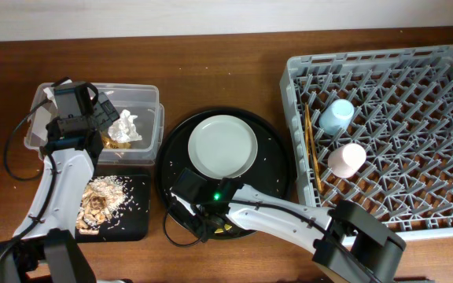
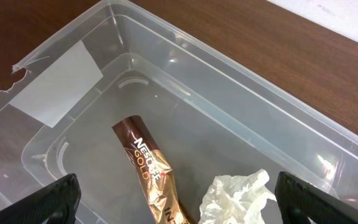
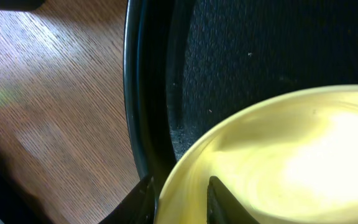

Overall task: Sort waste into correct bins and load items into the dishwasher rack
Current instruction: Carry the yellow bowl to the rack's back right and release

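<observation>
My left gripper (image 2: pixel 182 199) is open and empty, hovering over the clear tub (image 2: pixel 229 81) with the white label (image 2: pixel 58 84). The brown-gold wrapper (image 2: pixel 151 168) and the white tissue (image 2: pixel 235 199) lie inside the tub. My right gripper (image 3: pixel 180 199) is closing on the rim of the yellow bowl (image 3: pixel 291 155), one finger outside and one inside; the bowl sits in the round black tray (image 3: pixel 229 50). In the overhead view the bowl is mostly hidden under my right arm. The grey-green plate (image 1: pixel 222 147) lies in the round tray. Beige food scraps (image 1: pixel 101 200) lie in the shallow black tray (image 1: pixel 136 220).
The grey dishwasher rack (image 1: pixel 415 157) stands at the right and holds the light-blue cup (image 1: pixel 337 115), the pink cup (image 1: pixel 346 159) and the chopsticks (image 1: pixel 312 149) along its left side. A few crumbs are scattered on the round tray (image 1: pixel 270 134).
</observation>
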